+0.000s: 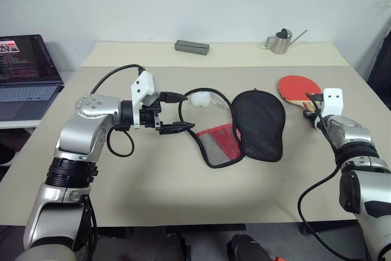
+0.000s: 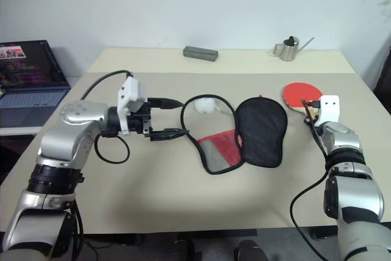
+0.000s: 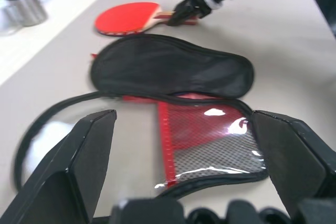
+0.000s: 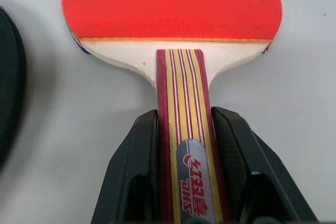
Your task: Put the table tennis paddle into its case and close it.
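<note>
The table tennis paddle [image 1: 295, 86] lies flat at the right of the table, red blade away from me. My right gripper [image 4: 184, 119] is shut on its striped wooden handle [image 4: 184, 87], a black finger [image 4: 143, 145] pressing on each side. The case [image 1: 259, 124] lies unzipped in the middle of the table. Its black half is folded out towards the paddle, and its red half with the mesh pocket [image 3: 210, 135] lies nearer my left gripper. My left gripper [image 1: 177, 113] hovers open, level, just left of the case's loose black edging, holding nothing.
A white roundish object [image 1: 200, 98] sits inside the loop of the case's edging. At the table's far edge stand a grey box [image 1: 192, 46] and a small metal watering can [image 1: 282, 42]. An open laptop [image 1: 24, 77] sits on a side desk at the left.
</note>
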`<action>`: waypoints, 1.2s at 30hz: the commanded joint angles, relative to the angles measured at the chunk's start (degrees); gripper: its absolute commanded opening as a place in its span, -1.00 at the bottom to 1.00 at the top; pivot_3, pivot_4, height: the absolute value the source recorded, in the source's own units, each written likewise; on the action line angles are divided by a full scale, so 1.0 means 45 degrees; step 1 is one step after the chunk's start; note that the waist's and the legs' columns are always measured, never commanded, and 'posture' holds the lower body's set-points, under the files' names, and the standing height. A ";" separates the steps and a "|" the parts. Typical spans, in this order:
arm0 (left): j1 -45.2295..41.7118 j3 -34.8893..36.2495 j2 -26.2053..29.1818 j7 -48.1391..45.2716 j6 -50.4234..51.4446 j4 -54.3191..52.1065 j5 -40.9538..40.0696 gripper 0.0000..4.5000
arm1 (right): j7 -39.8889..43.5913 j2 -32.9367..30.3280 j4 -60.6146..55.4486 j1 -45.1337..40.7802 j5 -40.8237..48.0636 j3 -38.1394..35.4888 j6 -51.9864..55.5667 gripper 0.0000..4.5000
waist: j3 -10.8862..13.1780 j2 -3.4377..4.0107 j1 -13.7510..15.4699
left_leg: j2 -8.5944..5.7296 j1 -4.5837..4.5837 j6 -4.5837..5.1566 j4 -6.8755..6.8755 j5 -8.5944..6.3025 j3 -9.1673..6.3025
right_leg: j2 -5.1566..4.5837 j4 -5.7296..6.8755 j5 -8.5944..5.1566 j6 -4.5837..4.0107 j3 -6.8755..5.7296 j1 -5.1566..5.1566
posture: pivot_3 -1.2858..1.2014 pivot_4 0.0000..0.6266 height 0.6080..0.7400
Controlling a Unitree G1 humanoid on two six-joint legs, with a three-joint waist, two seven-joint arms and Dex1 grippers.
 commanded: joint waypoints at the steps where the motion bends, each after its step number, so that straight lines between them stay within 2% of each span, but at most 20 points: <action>1: 0.0377 0.0629 0.0409 -0.0200 -0.0117 -0.0566 -0.0395 1.00 | -0.0250 0.0036 -0.4687 0.0808 0.0888 -0.0581 0.2083 -0.46 | 0.0000 0.0000 0.0006 | 0.0003 -0.0003 -0.0001 -0.0006 0.0000 -0.0003 | 0.0001 0.0000 -0.0001 -0.0001 -0.0002 -0.0006 | 0.03 -0.52 1.00; 9: 0.0778 0.0992 0.0827 -0.0293 -0.0330 -0.0295 -0.0287 1.00 | -0.1611 0.1151 -1.3046 0.3169 0.2255 -0.1201 0.7146 -0.48 | 0.0000 0.0001 0.0010 | 0.0010 -0.0016 -0.0004 -0.0002 0.0001 -0.0010 | 0.0005 0.0033 -0.0005 -0.0006 -0.0004 -0.0027 | 0.03 -0.52 1.00; 14: 0.0785 0.1120 0.0902 -0.0134 -0.0397 -0.0033 -0.0213 1.00 | -0.2534 0.2315 -1.5370 0.3637 0.2624 -0.1622 0.8695 -0.49 | 0.0000 0.0001 -0.0007 | 0.0008 -0.0015 -0.0004 0.0002 0.0002 -0.0006 | 0.0005 0.0039 -0.0005 -0.0005 0.0002 -0.0034 | 0.03 -0.52 1.00; 19: 0.0499 0.0976 0.0714 -0.0026 -0.0507 0.0263 -0.0076 1.00 | -0.2951 0.2687 -1.5312 0.3951 0.2253 -0.1749 0.8568 -0.49 | 0.0000 0.0000 0.0000 | 0.0005 -0.0020 -0.0003 -0.0002 0.0002 -0.0008 | 0.0004 0.0030 -0.0005 -0.0005 -0.0001 -0.0038 | 0.03 -0.52 1.00; 24: 0.0313 0.0844 0.0649 -0.0031 -0.0575 0.0357 -0.0035 1.00 | -0.2581 0.2016 -1.4430 0.4441 0.1868 -0.1488 0.8049 -0.50 | 0.0000 0.0000 0.0009 | 0.0001 -0.0023 -0.0003 0.0000 0.0002 -0.0004 | 0.0002 0.0029 -0.0005 -0.0005 -0.0002 -0.0037 | 0.03 -0.52 1.00; 26: 0.0293 0.0823 0.0643 -0.0037 -0.0594 0.0374 -0.0037 1.00 | -0.2364 0.1533 -1.3581 0.4660 0.1641 -0.1406 0.7713 -0.67 | 0.0000 0.0000 0.0008 | 0.0000 -0.0022 -0.0003 0.0000 0.0002 -0.0002 | 0.0001 0.0028 -0.0005 -0.0005 -0.0002 -0.0035 | 0.03 -0.52 1.00; 28: 0.0277 0.0792 0.0620 -0.0021 -0.0586 0.0350 -0.0034 1.00 | -0.2071 0.1102 -1.2782 0.4785 0.1494 -0.1371 0.7354 -0.96 | 0.0000 0.0000 0.0007 | 0.0001 -0.0021 -0.0002 0.0000 0.0002 0.0002 | 0.0002 0.0028 -0.0006 -0.0005 -0.0001 -0.0035 | 0.03 -0.52 1.00; 29: 0.0273 0.0774 0.0600 -0.0010 -0.0581 0.0330 -0.0033 1.00 | -0.2029 0.0899 -1.2339 0.4793 0.1397 -0.1444 0.7213 -0.96 | 0.0000 0.0000 0.0008 | 0.0001 -0.0021 -0.0002 -0.0001 0.0002 0.0002 | 0.0002 0.0028 -0.0006 -0.0005 -0.0001 -0.0037 | 0.03 -0.52 1.00; 30: 0.0276 0.0758 0.0584 -0.0003 -0.0580 0.0306 -0.0032 1.00 | -0.1957 0.0698 -1.2012 0.4799 0.1307 -0.1440 0.7055 -0.90 | 0.0000 0.0000 0.0007 | 0.0002 -0.0021 -0.0002 -0.0002 0.0002 0.0005 | 0.0002 0.0027 -0.0006 -0.0006 -0.0001 -0.0037 | 0.03 -0.52 1.00; 32: 0.0295 0.0747 0.0559 0.0000 -0.0552 0.0243 -0.0049 1.00 | -0.1639 0.0486 -1.1684 0.4712 0.1469 -0.1470 0.7109 -0.66 | 0.0000 0.0000 0.0009 | 0.0001 -0.0021 -0.0002 -0.0003 0.0001 0.0008 | 0.0003 0.0027 -0.0006 -0.0006 0.0000 -0.0038 | 0.03 -0.52 1.00; 35: 0.0318 0.0755 0.0553 -0.0054 -0.0472 0.0137 -0.0103 1.00 | -0.1367 0.0592 -1.1903 0.4412 0.1900 -0.1702 0.7385 -0.22 | 0.0000 0.0000 -0.0060 | 0.0005 -0.0020 -0.0002 -0.0004 0.0001 0.0004 | 0.0007 0.0030 -0.0006 -0.0006 0.0007 -0.0039 | 0.03 -0.52 1.00; 36: 0.0326 0.0726 0.0583 -0.0145 -0.0427 0.0101 -0.0131 1.00 | -0.1366 0.0662 -1.2015 0.4301 0.2058 -0.1823 0.7509 -0.22 | 0.0000 0.0000 -0.0066 | 0.0006 -0.0018 -0.0002 -0.0003 0.0001 0.0003 | 0.0008 0.0031 -0.0006 -0.0006 0.0008 -0.0039 | 0.03 -0.52 1.00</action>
